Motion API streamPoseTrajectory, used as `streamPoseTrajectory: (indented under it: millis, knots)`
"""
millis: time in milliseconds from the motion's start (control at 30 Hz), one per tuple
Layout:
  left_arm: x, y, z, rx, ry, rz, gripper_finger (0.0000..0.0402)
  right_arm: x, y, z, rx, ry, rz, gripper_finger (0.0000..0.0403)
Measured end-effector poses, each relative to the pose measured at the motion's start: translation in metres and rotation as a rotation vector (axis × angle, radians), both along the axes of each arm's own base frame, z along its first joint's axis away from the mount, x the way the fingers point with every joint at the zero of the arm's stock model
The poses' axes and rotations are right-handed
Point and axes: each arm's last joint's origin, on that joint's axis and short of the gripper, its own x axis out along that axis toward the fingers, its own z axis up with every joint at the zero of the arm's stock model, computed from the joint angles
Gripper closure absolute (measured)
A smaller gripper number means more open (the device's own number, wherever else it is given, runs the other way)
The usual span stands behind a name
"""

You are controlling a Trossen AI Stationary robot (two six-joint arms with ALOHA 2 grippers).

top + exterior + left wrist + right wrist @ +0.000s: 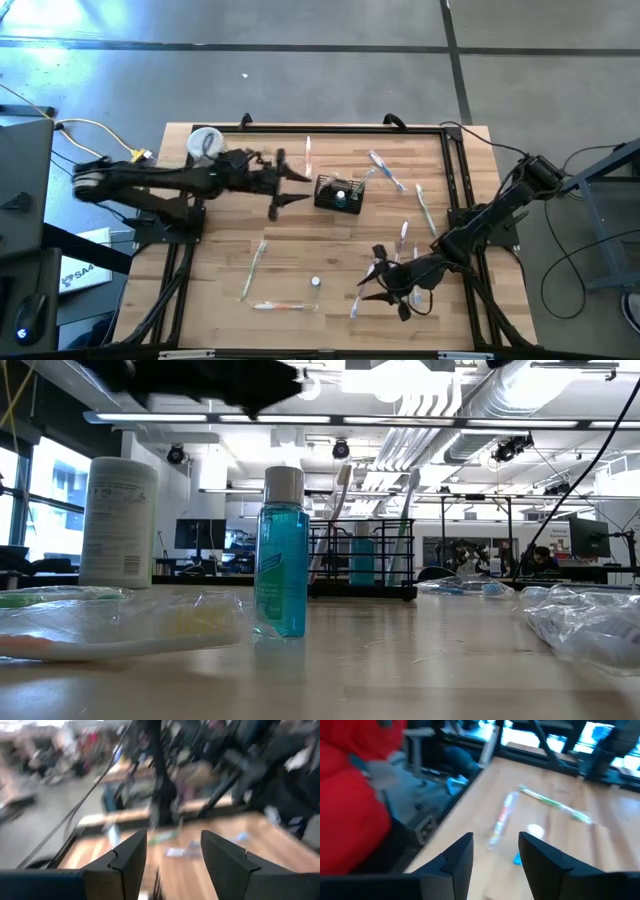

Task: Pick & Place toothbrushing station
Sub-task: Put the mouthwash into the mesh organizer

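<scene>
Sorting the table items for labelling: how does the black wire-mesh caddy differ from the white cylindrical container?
The black wire-mesh caddy is see-through, boxy and low; the white cylindrical container is solid, round and stands taller in the low view. The caddy holds upright toothbrushes and a blue bottle; the container shows a printed label. Both stand upright along the table's far side.

Even, bright light falls from overhead; ceiling strips (420, 405) glare white at 12 o'clock in the low view. Shadows on the table (300, 230) are faint. Both wrist views are motion-blurred. The near bottle (281, 555) looks sharp, its background soft.
</scene>
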Motion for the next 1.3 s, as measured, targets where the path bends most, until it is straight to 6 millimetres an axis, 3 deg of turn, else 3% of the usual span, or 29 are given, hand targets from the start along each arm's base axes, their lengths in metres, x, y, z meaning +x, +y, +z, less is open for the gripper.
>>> streamPoseTrajectory:
  millis: [100, 233, 400, 600, 733, 967, 1300]
  knots:
    - [-0.033, -0.013, 0.007, -0.02, 0.143, 0.101, 0.0215, 0.008, -0.004, 0.015, -0.001, 0.043, -0.084, 0.0253]
    - [-0.075, -0.023, 0.004, -0.172, 0.338, 0.163, 0.0215, 0.022, -0.016, 0.039, 0.106, 0.102, -0.191, 0.0252]
    - [-0.103, -0.034, -0.009, -0.328, 0.538, 0.18, 0.0215, 0.033, -0.028, 0.056, 0.157, 0.114, -0.21, 0.023]
    - [-0.106, -0.043, -0.019, -0.324, 0.629, 0.222, 0.0215, 0.049, -0.033, 0.073, 0.218, 0.096, -0.181, 0.0167]
    - [-0.104, -0.046, -0.037, -0.299, 0.651, 0.216, 0.0215, 0.073, -0.021, 0.082, 0.144, 0.122, -0.151, 0.0144]
    - [-0.103, -0.046, -0.075, -0.315, 0.648, 0.225, 0.0215, 0.116, -0.011, 0.082, 0.041, 0.398, -0.301, 0.0148]
    - [-0.101, -0.046, -0.101, -0.285, 0.555, 0.212, 0.0215, 0.159, -0.015, 0.06, 0.25, 0.574, -0.469, 0.0151]
